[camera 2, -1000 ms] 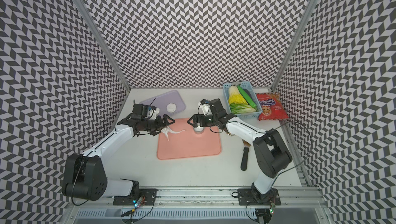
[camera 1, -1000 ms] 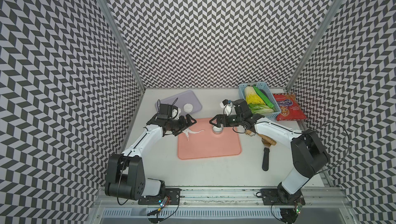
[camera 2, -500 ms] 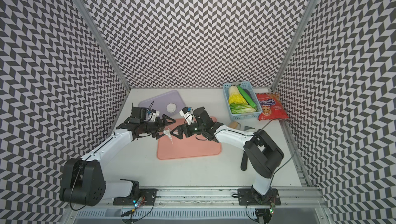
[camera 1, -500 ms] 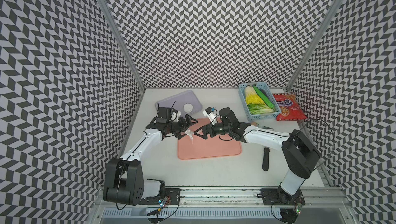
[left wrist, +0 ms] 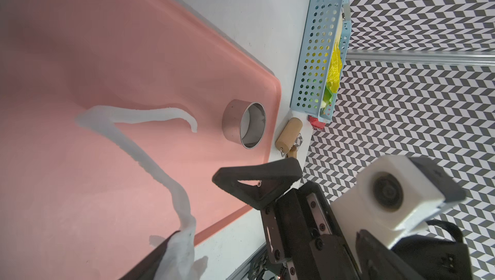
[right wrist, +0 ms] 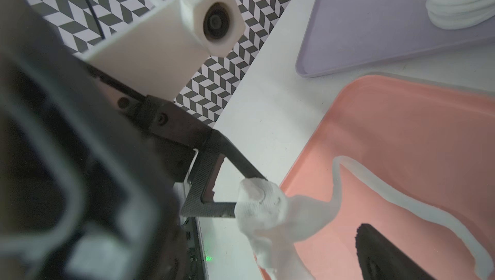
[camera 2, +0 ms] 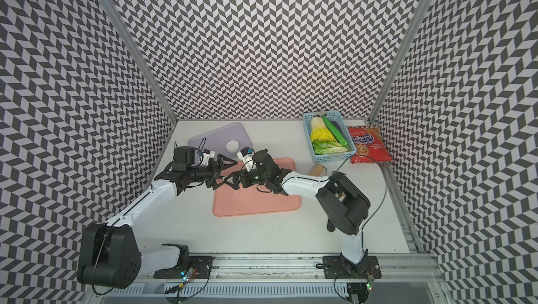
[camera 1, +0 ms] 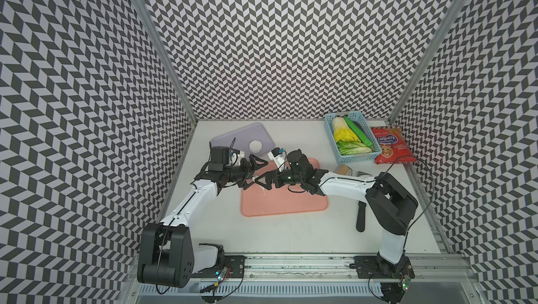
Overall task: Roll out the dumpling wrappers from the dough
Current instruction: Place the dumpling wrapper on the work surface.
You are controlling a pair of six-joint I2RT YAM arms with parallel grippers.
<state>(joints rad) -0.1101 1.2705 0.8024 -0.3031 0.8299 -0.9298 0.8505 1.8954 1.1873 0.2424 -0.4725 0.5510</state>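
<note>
Nearest, on the white table (camera 1: 291, 235) beside the right arm: a black handle (camera 1: 361, 216), its far end up against a wooden-handled tool. Next, a pink mat (camera 1: 285, 206), bare along its near half. Over its far left corner, left gripper (camera 1: 257, 171) and right gripper (camera 1: 266, 179) almost tip to tip, both with jaws spread wide, clamping nothing. Stuck to the tip of one left finger (right wrist: 209, 209) — a crumpled wad of the dough (right wrist: 265, 206), with thin ragged strips trailing from it across the mat. Farther along the mat, toward its far right corner, a steel ring cutter (left wrist: 242, 123), hidden under the right arm in both top views. Just off that corner, a wooden roller (left wrist: 288, 132). Beyond the mat, on a purple tray (camera 1: 233, 139), the dumpling wrappers (camera 1: 256, 146) in a small neat stack — apart from the dough. Farthest back on the right, a blue basket (camera 1: 359, 157) of greens (camera 1: 352, 151), just beside a red snack bag (camera 1: 391, 145).
</note>
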